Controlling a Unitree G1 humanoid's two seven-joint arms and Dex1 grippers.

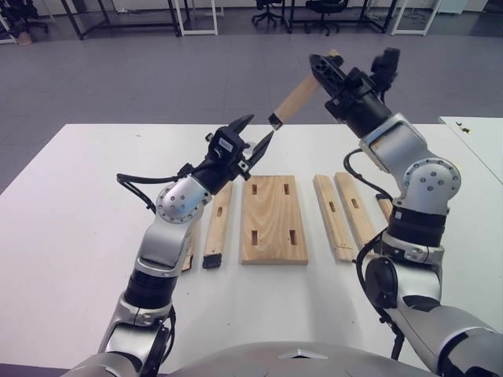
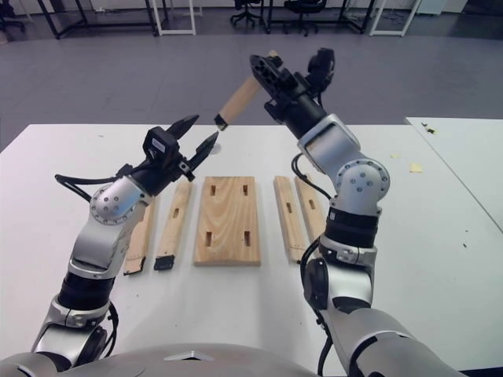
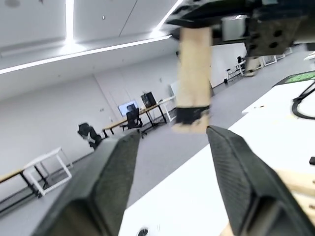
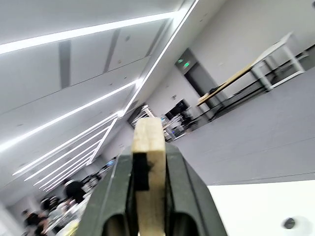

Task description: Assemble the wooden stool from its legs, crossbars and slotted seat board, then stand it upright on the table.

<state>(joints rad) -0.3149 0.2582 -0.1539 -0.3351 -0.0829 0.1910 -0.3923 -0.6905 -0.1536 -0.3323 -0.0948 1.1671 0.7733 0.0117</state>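
Clamping wooden crossbar [image 1: 295, 100] aloft: right gripper [image 1: 321, 72] | left gripper [image 1: 259, 127]: spread, near crossbar's end

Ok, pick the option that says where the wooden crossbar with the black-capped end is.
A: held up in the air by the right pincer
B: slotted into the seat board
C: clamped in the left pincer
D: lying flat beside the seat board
A: the right pincer is shut on the wooden crossbar, holding it clear above the table, while the left pincer stands open near its black-capped end.
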